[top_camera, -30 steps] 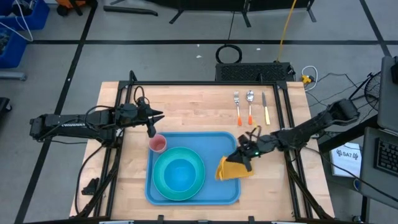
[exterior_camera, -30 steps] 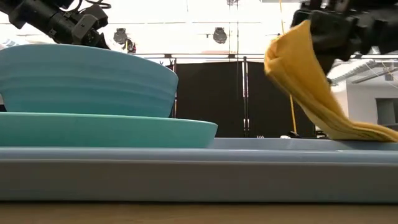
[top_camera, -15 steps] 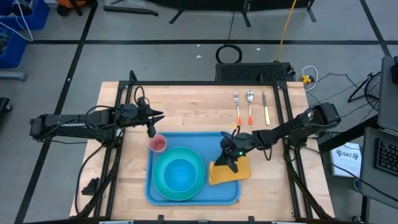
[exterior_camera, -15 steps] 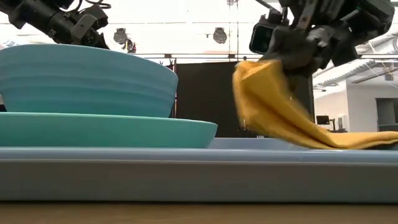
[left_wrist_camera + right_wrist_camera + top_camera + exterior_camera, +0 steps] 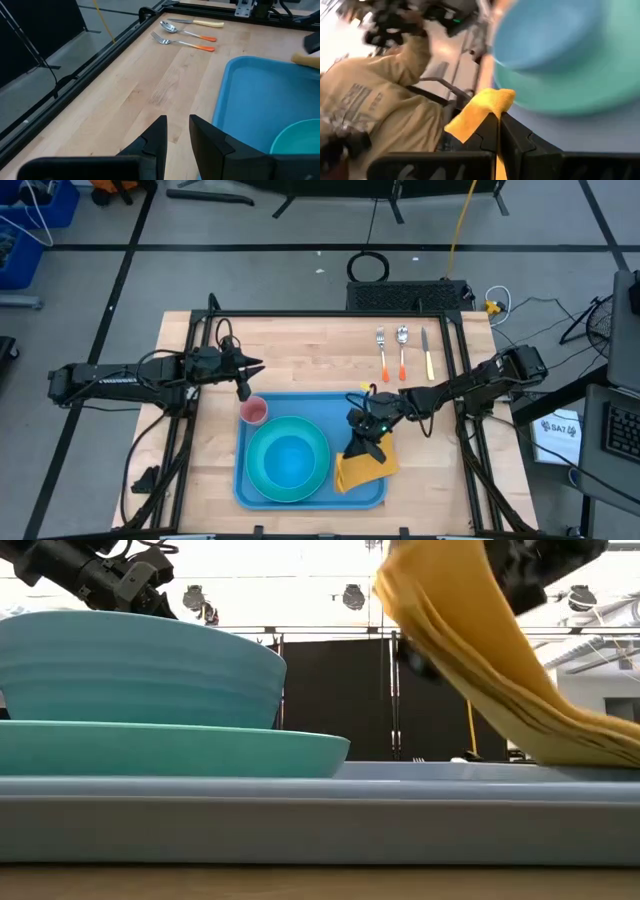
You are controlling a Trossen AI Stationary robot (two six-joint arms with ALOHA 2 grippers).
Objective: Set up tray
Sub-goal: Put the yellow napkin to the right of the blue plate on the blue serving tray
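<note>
The blue tray (image 5: 340, 408) lies on the wooden table, and its rim (image 5: 300, 825) fills the low view's foreground. On it stand a turquoise bowl (image 5: 289, 459) on a turquoise plate (image 5: 170, 748) and a pink cup (image 5: 254, 412). My right gripper (image 5: 364, 444) is over the tray's right part, shut on the yellow napkin (image 5: 362, 470). My left gripper (image 5: 243, 387) hangs just beyond the cup toward the far edge, its fingers (image 5: 160, 132) a narrow gap apart, holding nothing. My right gripper pinches a raised fold of the yellow napkin (image 5: 487, 105) between its two fingers, coming from above at a slant. In the low view several layers (image 5: 470, 650) slope down from the hold, and the napkin's lower end (image 5: 590, 752) lies on the tray floor.
A fork (image 5: 381, 350), a spoon (image 5: 402, 348) and a knife (image 5: 427, 352) lie side by side on the table beyond the tray's right far corner. Black frame rails run along the table's sides. A person in a beige top (image 5: 370, 105) shows beyond the table in the right wrist view.
My right gripper has moved toward the table's left, then toward the near edge, staying shut on the napkin. The napkin has slid with it from the tray's right rim farther onto the tray, its held end raised and its lower end trailing on the tray.
</note>
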